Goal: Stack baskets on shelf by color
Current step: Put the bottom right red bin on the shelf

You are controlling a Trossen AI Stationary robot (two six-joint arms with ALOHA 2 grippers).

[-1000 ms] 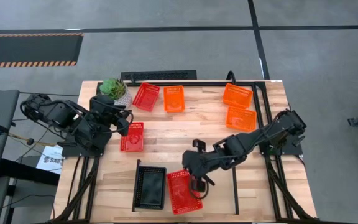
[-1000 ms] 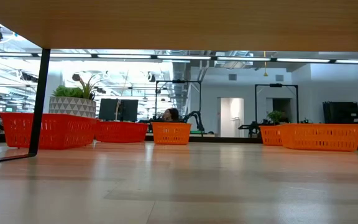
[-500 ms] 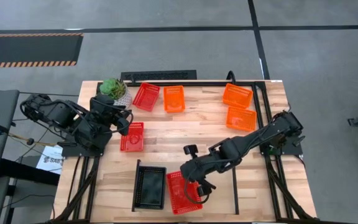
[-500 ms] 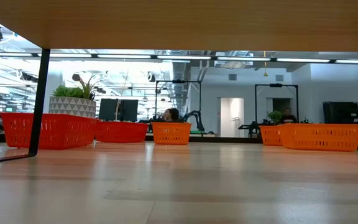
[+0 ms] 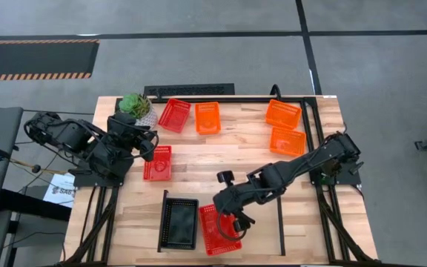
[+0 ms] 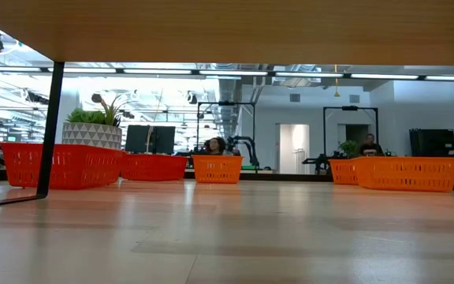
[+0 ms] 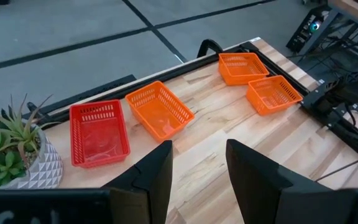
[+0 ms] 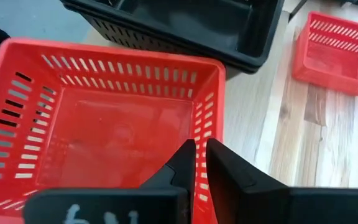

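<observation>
Right gripper [image 5: 230, 222] on the shelf [image 5: 258, 245], fingers [image 8: 182, 165] pinching a red basket [image 5: 219, 230] wall beside the black basket [image 5: 179, 223]. Left gripper [image 7: 197, 165] spread, empty, over the surface [image 5: 221, 152]. No legible writing.

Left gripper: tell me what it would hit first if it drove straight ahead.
Probably the orange plastic mesh basket lying beyond the open left gripper; bare wooden tabletop lies between, though depth is uncertain.
</observation>
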